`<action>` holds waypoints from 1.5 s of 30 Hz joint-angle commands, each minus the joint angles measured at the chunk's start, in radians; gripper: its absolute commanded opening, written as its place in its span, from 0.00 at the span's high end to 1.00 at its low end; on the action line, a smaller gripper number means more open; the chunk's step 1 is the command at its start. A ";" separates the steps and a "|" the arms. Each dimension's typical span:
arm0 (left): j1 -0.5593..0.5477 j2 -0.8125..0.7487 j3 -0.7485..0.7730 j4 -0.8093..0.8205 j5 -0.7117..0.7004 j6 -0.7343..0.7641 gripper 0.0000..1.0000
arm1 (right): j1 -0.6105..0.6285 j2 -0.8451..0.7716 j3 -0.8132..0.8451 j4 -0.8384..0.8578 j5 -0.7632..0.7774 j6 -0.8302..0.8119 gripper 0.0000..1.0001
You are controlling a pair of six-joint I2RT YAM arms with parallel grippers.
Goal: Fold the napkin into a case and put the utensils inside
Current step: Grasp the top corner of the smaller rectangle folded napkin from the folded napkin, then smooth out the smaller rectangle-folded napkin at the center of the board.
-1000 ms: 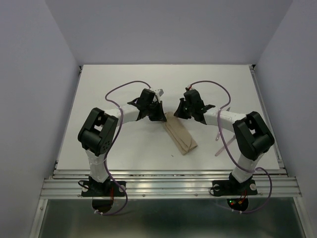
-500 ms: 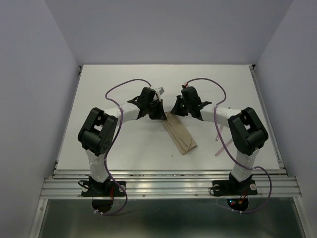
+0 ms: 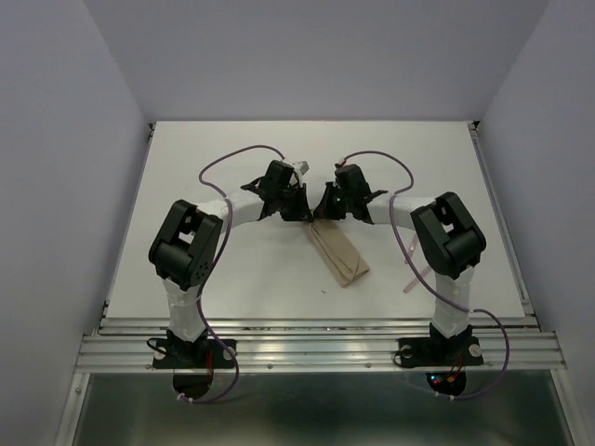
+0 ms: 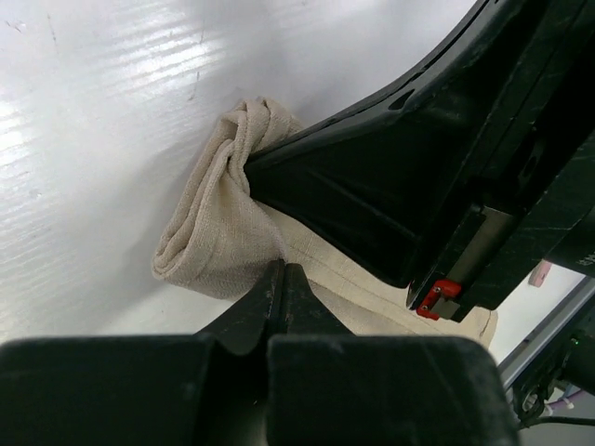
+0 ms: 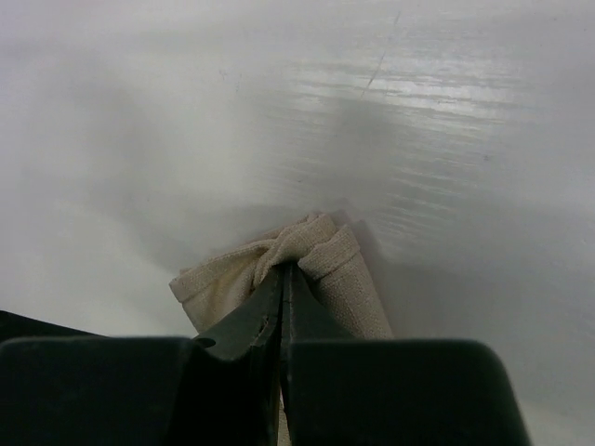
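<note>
Left hand (image 4: 282, 275) clenched on the napkin (image 3: 340, 257) at its far end. Right hand (image 5: 282, 276) clenched on the same end, cloth bunched round its tips. White tabletop (image 3: 251, 271), pale walls (image 3: 307, 56) around it. Wrist views give the pinched wrinkles. Only the top view gives the whole folded strip, long axis slanting far-left to near-right, and a pink utensil (image 3: 410, 282) beside the right arm.

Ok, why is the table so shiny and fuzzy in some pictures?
Right wrist view: light glares off the table and its far part is blurry, while the napkin is sharper. Left wrist view: bright glare streaks at the left edge. Top view: even light.
</note>
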 commanded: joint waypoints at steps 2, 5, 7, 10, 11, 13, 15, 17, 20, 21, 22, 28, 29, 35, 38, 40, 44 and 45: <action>-0.004 0.011 0.071 -0.012 -0.012 0.016 1.00 | 0.000 0.059 -0.015 0.022 0.034 0.051 0.99; -0.004 0.030 0.086 -0.010 0.008 0.019 1.00 | 0.000 0.057 -0.043 0.041 0.037 0.078 0.99; -0.004 0.049 0.097 -0.010 0.023 0.019 1.00 | 0.000 0.053 -0.061 0.053 0.041 0.104 0.99; -0.005 0.068 0.100 -0.010 0.029 0.016 1.00 | 0.000 0.039 -0.083 0.067 0.061 0.135 0.99; -0.005 0.077 0.097 -0.010 0.029 0.013 1.00 | 0.000 0.036 -0.087 0.070 0.068 0.152 0.99; -0.005 0.083 0.094 -0.010 0.028 0.010 1.00 | 0.000 0.022 -0.094 0.079 0.068 0.163 0.99; -0.005 0.080 0.091 -0.009 0.028 0.002 1.00 | 0.000 0.013 -0.094 0.079 0.066 0.161 0.99; -0.005 0.065 0.094 -0.010 0.028 -0.001 1.00 | 0.000 -0.001 -0.094 0.077 0.069 0.155 0.99; -0.005 0.044 0.109 -0.041 0.008 -0.001 0.93 | 0.000 -0.023 -0.097 0.068 0.074 0.149 0.99; -0.005 0.037 0.114 -0.055 0.003 0.000 0.84 | 0.000 -0.036 -0.098 0.064 0.074 0.144 0.99; -0.005 0.028 0.114 -0.059 -0.002 0.000 0.78 | 0.000 -0.044 -0.100 0.062 0.074 0.141 0.99; -0.005 -0.048 0.109 -0.093 -0.015 -0.001 0.61 | 0.000 -0.111 -0.101 0.039 0.074 0.118 0.99; -0.005 -0.056 0.106 -0.096 -0.015 -0.004 0.60 | 0.000 -0.121 -0.101 0.036 0.078 0.115 0.99; -0.002 -0.123 0.077 -0.104 -0.014 -0.018 0.46 | 0.000 -0.196 -0.112 0.007 0.100 0.079 0.99; 0.005 -0.133 0.060 -0.098 -0.020 -0.027 0.48 | 0.000 -0.202 -0.115 -0.010 0.112 0.069 0.99; 0.013 -0.148 0.030 -0.084 -0.026 -0.043 0.68 | 0.000 -0.205 -0.118 -0.022 0.118 0.060 0.99; 0.042 -0.164 -0.042 -0.069 -0.047 -0.063 1.00 | 0.000 -0.193 -0.123 -0.028 0.117 0.054 0.99; 0.047 -0.164 -0.053 -0.069 -0.060 -0.067 1.00 | 0.000 -0.188 -0.124 -0.027 0.114 0.054 0.99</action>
